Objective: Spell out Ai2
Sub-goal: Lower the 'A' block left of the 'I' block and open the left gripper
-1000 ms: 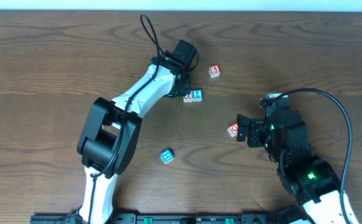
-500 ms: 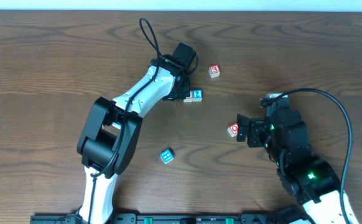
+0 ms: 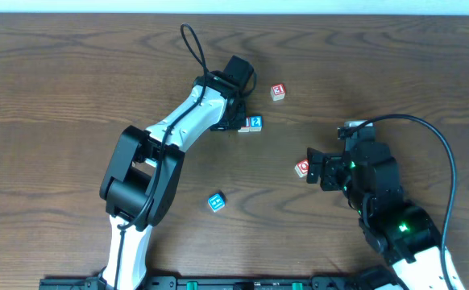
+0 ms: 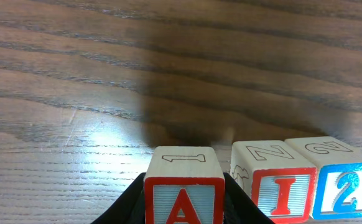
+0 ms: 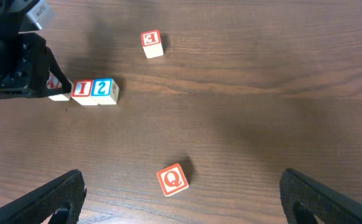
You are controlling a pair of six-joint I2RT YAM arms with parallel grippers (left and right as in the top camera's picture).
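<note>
My left gripper [image 4: 184, 208] is shut on the red A block [image 4: 184, 190] and holds it on the table just left of the red I block [image 4: 279, 186] and the blue 2 block [image 4: 343, 183], which stand side by side. In the overhead view the left gripper [image 3: 233, 119] hides the A; the I and 2 blocks [image 3: 251, 124] show beside it. In the right wrist view the I [image 5: 83, 90] and 2 [image 5: 104, 88] sit at upper left. My right gripper [image 5: 181, 211] is open and empty, above the Q block [image 5: 171, 179].
A red Q block [image 3: 302, 168] lies right of centre near my right gripper [image 3: 321, 169]. A red-and-white block [image 3: 278, 92] sits at the back, also in the right wrist view [image 5: 150, 42]. A blue block [image 3: 216, 201] lies toward the front.
The left gripper has shifted slightly, covering more of the red block beside the 2. The right arm has not moved.
</note>
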